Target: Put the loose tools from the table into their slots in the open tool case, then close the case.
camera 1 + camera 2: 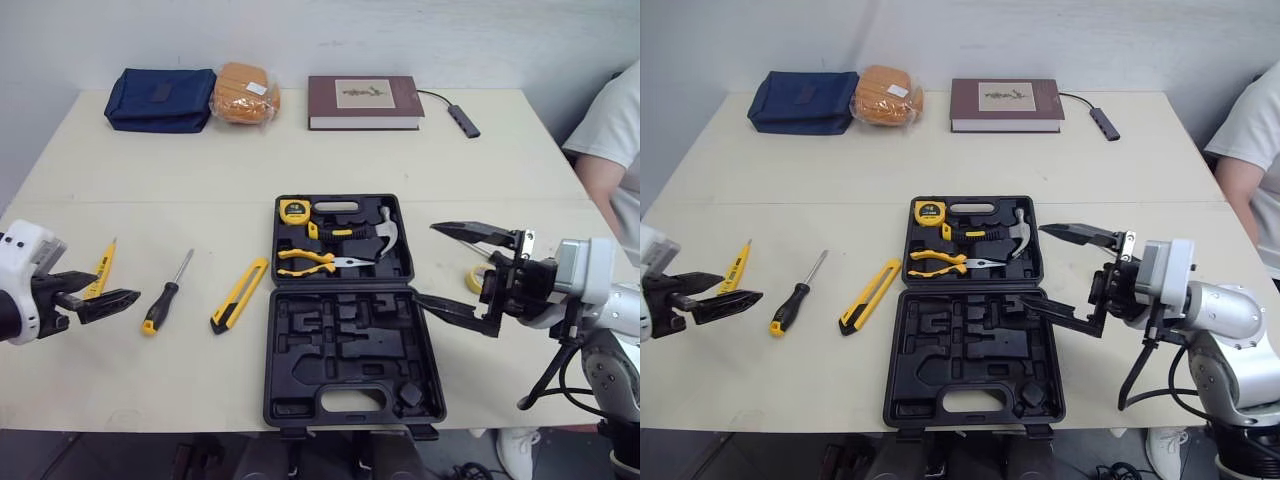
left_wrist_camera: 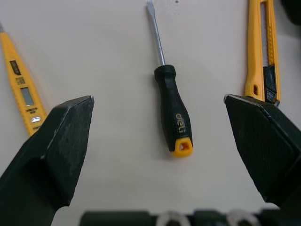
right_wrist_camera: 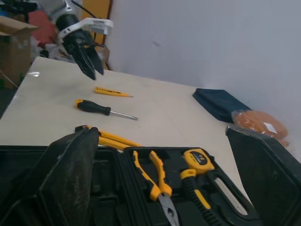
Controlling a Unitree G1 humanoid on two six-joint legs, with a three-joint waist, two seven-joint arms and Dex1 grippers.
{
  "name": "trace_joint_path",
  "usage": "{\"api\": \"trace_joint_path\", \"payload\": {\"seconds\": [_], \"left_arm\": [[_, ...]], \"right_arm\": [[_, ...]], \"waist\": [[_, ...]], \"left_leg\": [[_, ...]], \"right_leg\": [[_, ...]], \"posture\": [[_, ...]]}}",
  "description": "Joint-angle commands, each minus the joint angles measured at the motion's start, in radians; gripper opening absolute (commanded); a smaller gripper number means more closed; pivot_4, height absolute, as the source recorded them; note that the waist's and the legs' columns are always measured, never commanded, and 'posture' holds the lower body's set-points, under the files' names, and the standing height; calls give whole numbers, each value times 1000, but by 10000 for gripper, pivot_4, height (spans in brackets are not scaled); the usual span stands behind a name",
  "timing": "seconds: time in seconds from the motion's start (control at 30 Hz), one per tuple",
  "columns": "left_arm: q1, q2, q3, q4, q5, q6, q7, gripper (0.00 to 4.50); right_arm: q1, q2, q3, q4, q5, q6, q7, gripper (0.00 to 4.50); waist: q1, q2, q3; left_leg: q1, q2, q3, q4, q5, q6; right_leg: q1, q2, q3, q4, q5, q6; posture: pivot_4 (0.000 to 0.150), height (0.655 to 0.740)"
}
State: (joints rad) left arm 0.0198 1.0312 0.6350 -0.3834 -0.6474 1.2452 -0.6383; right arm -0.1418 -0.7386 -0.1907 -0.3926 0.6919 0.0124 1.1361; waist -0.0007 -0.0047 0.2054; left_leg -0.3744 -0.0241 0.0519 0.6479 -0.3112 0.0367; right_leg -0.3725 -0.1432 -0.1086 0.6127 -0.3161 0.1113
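Gaping empty, left end effector (image 1: pixel 115 287) half-hides tester pen (image 1: pixel 105 262); right end effector (image 1: pixel 425 262), also released, half-hides tape roll (image 1: pixel 474 278).

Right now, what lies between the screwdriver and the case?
The yellow knife, touching neither, as the left eye view shows.

Screwdriver (image 1: pixel 165 295) between tester pen (image 1: pixel 101 270) and knife (image 1: pixel 240 294), left of case (image 1: pixel 300 345); pliers (image 1: pixel 305 262) inside.

My right claw (image 1: pixel 422 261) hides most of a yellow roll (image 1: pixel 472 280) on the tabletop (image 1: pixel 150 170); I cannot tell what it is. At the right edge a person (image 1: pixel 610 130) is cut off, just a sleeve and forearm. In my left wrist view, the utility knife (image 2: pixel 256 52) and tester pen (image 2: pixel 21 89) run past the frame.
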Motion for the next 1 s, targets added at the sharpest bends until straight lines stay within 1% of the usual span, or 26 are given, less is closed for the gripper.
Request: {"api": "trace_joint_path", "payload": {"seconds": [0.03, 0.13, 0.27, 0.37, 0.4, 0.43, 0.47, 0.5, 0.53, 0.63, 0.67, 0.8, 0.87, 0.93, 1.0], "left_arm": [[3, -79, -43, -97, 18, 54, 106, 44824], [26, -146, -60, -138, 29, 69, 153, 44824], [55, -172, -91, -137, 57, 40, 179, 44824], [44, -217, -118, -117, 61, 23, 199, 44824], [35, -232, -122, -112, 65, 15, 207, 39631], [29, -241, -133, -106, 69, -3, 208, 36738], [25, -247, -140, -102, 74, -15, 208, 32720], [22, -251, -148, -96, 82, -26, 211, 26409], [17, -254, -158, -84, 91, -42, 213, 22645], [11, -256, -173, -66, 102, -68, 213, 9136], [12, -256, -174, -65, 103, -72, 212, 7178], [26, -254, -169, -41, 114, -101, 200, 7186], [31, -253, -151, -20, 126, -158, 189, 7186], [20, -250, -119, 9, 139, -272, 155, 7186], [-11, -230, -96, 34, 143, -435, 70, 7186]], "right_arm": [[9, 3, 5, 6, -17, -31, 45, 45000], [12, 7, -1, 12, -22, -38, 53, 45000], [13, 13, -6, 16, -28, -42, 53, 45000], [13, 17, -2, 16, -35, -44, 48, 45000], [13, 17, -1, 16, -36, -44, 46, 45000], [15, 17, 0, 13, -38, -43, 42, 45000], [17, 18, 1, 10, -39, -41, 39, 45000], [18, 17, 2, 8, -40, -39, 38, 45000], [21, 16, 5, 3, -42, -35, 35, 45000], [25, 14, 10, -3, -43, -28, 28, 45000], [26, 13, 11, -4, -43, -26, 27, 45000], [38, 16, 16, -10, -51, -21, 13, 45000], [44, 15, 14, -8, -55, -23, 12, 45000], [50, 17, 7, -1, -62, -33, 13, 45000], [57, 17, -9, 14, -71, -48, 15, 45000]], "waist": [[1, 0, 0], [1, -2, -1], [4, -2, -1], [8, -2, -1], [11, -2, -1], [13, -2, -1], [17, -2, -1], [20, -2, -1], [23, -2, -1], [25, -2, -1], [25, -2, -1], [26, -2, -1], [26, -2, -1], [26, -2, -1], [26, -2, -1]], "left_leg": [[0, 0, 0, 0, 0, 0], [0, 2, 0, 1, 1, 1], [1, 3, 0, 2, 1, -1], [1, 3, 1, 2, 0, -2], [1, 3, 1, 2, 0, -2], [1, 3, 1, 2, 0, -2], [1, 3, 1, 2, 0, -2], [1, 3, 1, 2, 0, -2], [1, 3, 1, 2, 0, -2], [1, 3, 1, 2, 0, -2], [1, 3, 1, 2, 0, -2], [1, 3, 1, 3, 0, -2], [1, 3, 1, 2, 0, -2], [1, 3, 1, 3, 0, -2], [1, 3, 1, 3, 0, -3]], "right_leg": [[0, 0, 0, 1, 0, 0], [0, 2, 1, 1, 0, 0], [0, 3, 1, -1, 0, 0], [0, 3, 2, -2, 0, -1], [0, 3, 2, -2, 0, -1], [0, 3, 2, -2, 0, -1], [0, 3, 2, -2, 0, -1], [0, 3, 2, -2, 0, -1], [0, 3, 2, -2, 0, -1], [-1, 3, 2, -2, 0, -1], [0, 3, 2, -2, 0, -1], [0, 3, 2, -2, 0, -1], [0, 3, 2, -2, 0, -1], [0, 3, 2, -2, 0, -1], [-1, 3, 2, -2, 1, -1]], "posture": [[1500, 7400], [1500, 7400], [1500, 7400], [1500, 7400], [1500, 7400], [1500, 7400], [1500, 7400], [1500, 7400], [1500, 7400], [1500, 7400], [1500, 7400], [1500, 7400], [1500, 7400], [1500, 7400], [1500, 7400]]}}
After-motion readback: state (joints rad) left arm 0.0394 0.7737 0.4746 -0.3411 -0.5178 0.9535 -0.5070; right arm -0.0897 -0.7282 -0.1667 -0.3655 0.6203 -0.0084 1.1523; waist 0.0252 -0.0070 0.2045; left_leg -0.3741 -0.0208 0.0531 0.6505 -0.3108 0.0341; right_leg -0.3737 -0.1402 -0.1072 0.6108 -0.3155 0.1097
